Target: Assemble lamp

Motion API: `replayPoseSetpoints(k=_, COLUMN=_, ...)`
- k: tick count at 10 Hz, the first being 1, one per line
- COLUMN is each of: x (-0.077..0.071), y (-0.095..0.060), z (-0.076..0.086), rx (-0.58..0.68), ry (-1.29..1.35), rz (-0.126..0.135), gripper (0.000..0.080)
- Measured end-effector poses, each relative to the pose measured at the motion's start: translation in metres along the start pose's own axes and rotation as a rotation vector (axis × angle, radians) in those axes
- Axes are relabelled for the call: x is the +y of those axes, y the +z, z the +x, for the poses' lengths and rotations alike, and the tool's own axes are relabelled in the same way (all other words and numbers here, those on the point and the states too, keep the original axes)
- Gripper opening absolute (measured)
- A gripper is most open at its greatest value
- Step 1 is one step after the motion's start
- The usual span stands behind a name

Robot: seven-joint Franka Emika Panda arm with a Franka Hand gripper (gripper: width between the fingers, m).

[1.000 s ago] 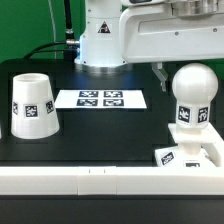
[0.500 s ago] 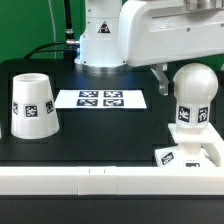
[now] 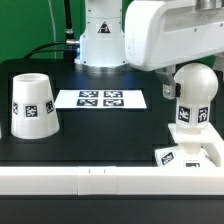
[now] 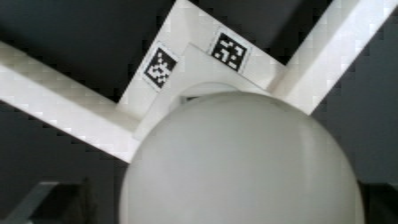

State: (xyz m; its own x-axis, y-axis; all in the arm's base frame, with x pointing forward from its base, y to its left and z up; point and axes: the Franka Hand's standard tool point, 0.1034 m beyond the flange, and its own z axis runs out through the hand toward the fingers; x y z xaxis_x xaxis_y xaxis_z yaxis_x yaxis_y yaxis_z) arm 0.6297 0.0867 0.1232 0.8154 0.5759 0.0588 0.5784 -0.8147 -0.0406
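The lamp's white bulb (image 3: 192, 88) stands upright on its neck on the flat square base (image 3: 205, 155) at the exterior view's right. The tapered shade (image 3: 31, 104) stands apart, mouth down, at the exterior view's left. My gripper (image 3: 180, 86) is over the bulb. One dark finger (image 3: 166, 89) hangs just beside the bulb, clear of it; the other shows at the bulb's right. In the wrist view the bulb (image 4: 231, 160) fills the space in front of my gripper (image 4: 217, 205), with the tagged base (image 4: 196, 60) behind it. The jaws look open.
The marker board (image 3: 100, 99) lies flat on the black table between the shade and the bulb. The robot's white body (image 3: 100, 40) stands at the back. A white rail (image 3: 90, 180) runs along the table's front edge.
The arm has turned its wrist. The fingers have stayed at the same height. The lamp parts have not moved.
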Motion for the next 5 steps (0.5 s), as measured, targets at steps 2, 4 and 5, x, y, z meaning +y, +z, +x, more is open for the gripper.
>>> replayPoseSetpoints(k=2, x=0.0012, y=0.0003, z=-0.0008, rx=-0.007, ry=-0.148, rz=-0.009, gripper=0.0698)
replayPoseSetpoints(k=4, x=0.0008, y=0.0003, z=-0.0005, rx=-0.024, ry=-0.318, rz=-0.03, gripper=0.0698)
replayPoseSetpoints(k=5, x=0.0021, y=0.0003, z=-0.0011, rx=-0.032, ry=-0.445, rz=-0.037, gripper=0.0698)
